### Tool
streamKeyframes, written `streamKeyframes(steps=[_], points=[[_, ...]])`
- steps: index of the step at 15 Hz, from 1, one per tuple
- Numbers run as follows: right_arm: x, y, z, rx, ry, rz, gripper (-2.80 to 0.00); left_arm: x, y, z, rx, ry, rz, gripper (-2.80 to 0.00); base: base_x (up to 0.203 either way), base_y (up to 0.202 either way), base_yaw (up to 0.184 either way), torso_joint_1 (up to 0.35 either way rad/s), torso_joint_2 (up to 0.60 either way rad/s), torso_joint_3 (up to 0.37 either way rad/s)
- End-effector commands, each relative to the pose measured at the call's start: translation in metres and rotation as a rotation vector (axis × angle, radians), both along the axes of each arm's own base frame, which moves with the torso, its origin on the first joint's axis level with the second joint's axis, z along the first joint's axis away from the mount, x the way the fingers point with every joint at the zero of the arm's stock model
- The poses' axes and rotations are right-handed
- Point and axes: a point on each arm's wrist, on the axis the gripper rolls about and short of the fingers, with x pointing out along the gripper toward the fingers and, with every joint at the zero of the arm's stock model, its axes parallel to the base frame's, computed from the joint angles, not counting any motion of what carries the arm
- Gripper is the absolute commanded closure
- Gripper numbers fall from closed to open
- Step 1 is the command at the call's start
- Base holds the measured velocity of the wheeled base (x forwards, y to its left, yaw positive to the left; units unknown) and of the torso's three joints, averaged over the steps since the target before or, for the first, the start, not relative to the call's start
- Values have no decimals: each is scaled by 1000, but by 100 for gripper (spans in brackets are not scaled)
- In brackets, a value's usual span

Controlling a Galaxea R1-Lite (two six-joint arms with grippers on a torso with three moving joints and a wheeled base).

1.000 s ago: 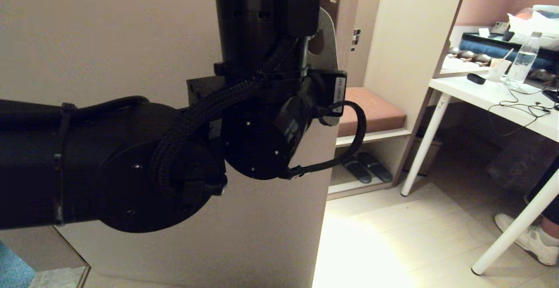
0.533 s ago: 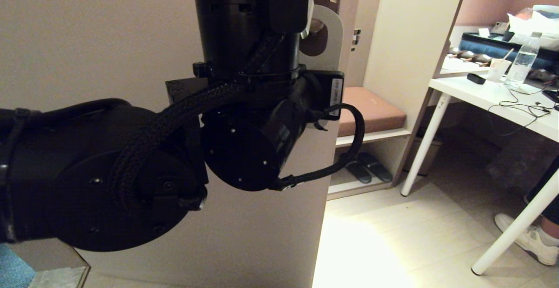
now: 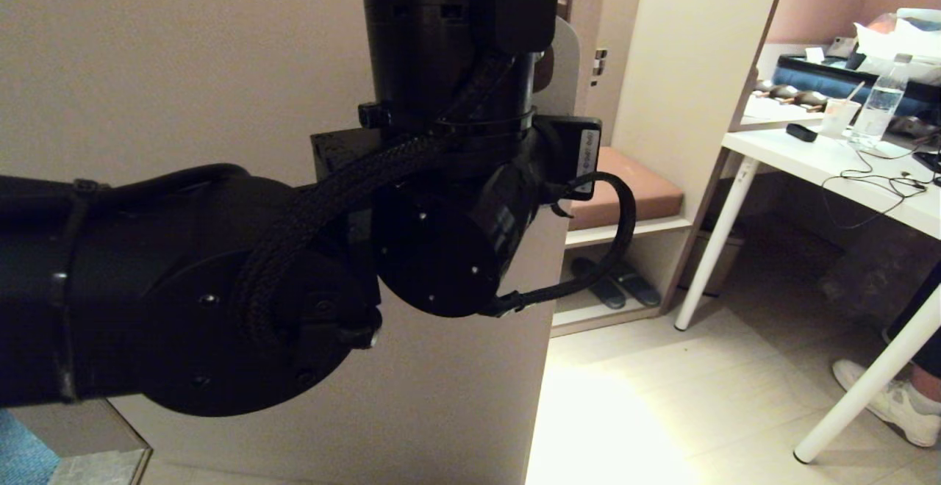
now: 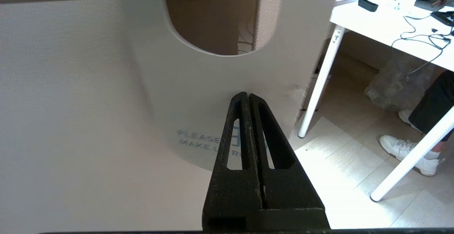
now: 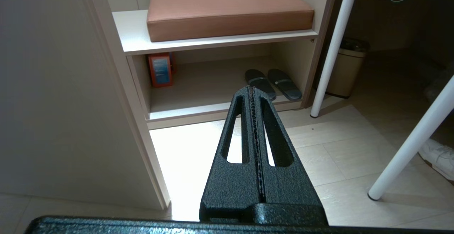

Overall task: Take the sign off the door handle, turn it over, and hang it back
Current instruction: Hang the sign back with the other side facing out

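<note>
The sign (image 4: 212, 85) takes up the middle of the left wrist view, its off-white "PLEASE MAKE UP ROOM" face toward me and its big hole at the top. It lies along the pale door (image 3: 184, 66), near the door's free edge. My left gripper (image 4: 247, 95) is shut, its tips over the middle of the sign's face. Nothing shows between the fingers, and I cannot tell whether the tips touch the card. In the head view only a strip of the sign (image 3: 564, 66) shows behind my left wrist. The door handle is hidden. My right gripper (image 5: 251, 88) is shut and empty, low over the floor.
Past the door's edge stands a shelf unit with a brown cushion (image 5: 227, 10) and slippers (image 5: 273, 81) below. A white table (image 3: 823, 162) with clutter stands to the right, its leg (image 3: 717, 242) near the shelf. A person's shoe (image 3: 889, 400) is under the table.
My left arm swung left, then back to the right. The sign's hole showed beside the wrist half a second ago and is now mostly covered.
</note>
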Motion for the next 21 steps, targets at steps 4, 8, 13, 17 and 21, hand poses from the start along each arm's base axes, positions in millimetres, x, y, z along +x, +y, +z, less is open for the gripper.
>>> streamKeyframes(steps=[4, 8, 13, 17, 21], points=[[0, 0, 0, 1, 0, 1, 0, 7, -12, -3, -2, -2, -24, 0, 0, 0, 0, 0, 0, 0], [0, 0, 0, 1, 0, 0, 0, 9, -15, -7, 7, 3, -24, 0, 0, 0, 0, 0, 0, 0], [0, 0, 0, 1, 0, 0, 0, 12, -15, -8, 4, 0, -17, 0, 0, 0, 0, 0, 0, 0], [0, 0, 0, 1, 0, 0, 0, 21, -8, -3, 11, -40, 15, 0, 0, 0, 0, 0, 0, 0], [0, 0, 0, 1, 0, 0, 0, 24, -6, -1, 9, -54, 25, 0, 0, 0, 0, 0, 0, 0]])
